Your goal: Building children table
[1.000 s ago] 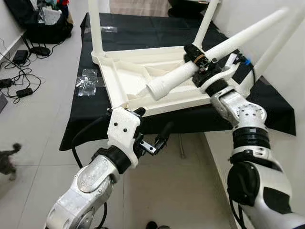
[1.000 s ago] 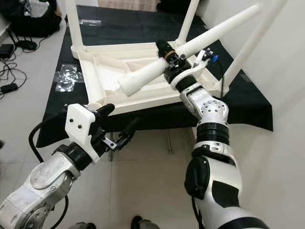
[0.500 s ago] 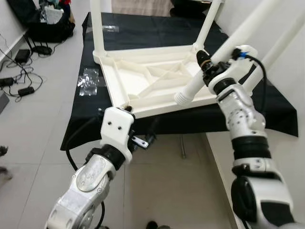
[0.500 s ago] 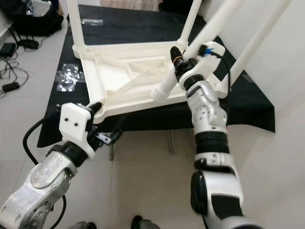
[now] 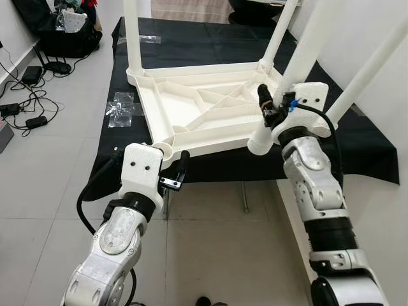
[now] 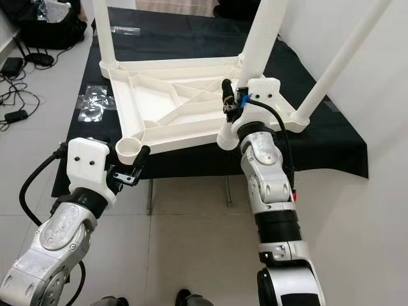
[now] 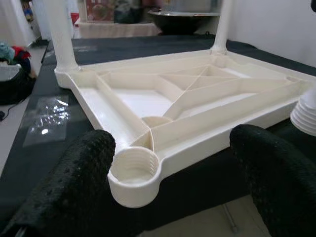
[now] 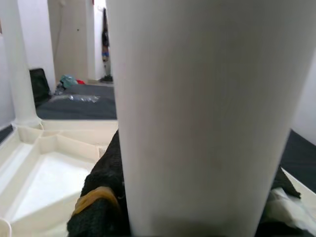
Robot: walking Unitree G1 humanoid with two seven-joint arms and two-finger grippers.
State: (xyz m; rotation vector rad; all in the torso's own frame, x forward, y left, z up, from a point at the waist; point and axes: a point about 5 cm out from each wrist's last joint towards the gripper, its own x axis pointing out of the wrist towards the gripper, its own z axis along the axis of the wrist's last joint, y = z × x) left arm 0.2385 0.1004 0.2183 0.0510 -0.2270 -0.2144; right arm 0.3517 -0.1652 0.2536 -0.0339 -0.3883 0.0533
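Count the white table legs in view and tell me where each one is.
4. Far-left leg, far-right leg and near-right leg stand in corners of the tabletop; loose leg is in the right pincer.

White plastic tabletop, upside down on a black cloth, ribbed underside up. Three legs fitted at corners, standing upright. Near corner socket open, no leg. Right gripper clamped on a loose white leg, held nearly upright beside the tabletop's near edge. Left gripper just below the open socket, fingers parted. Clear plastic bag on the cloth. Cables on the tiled floor.
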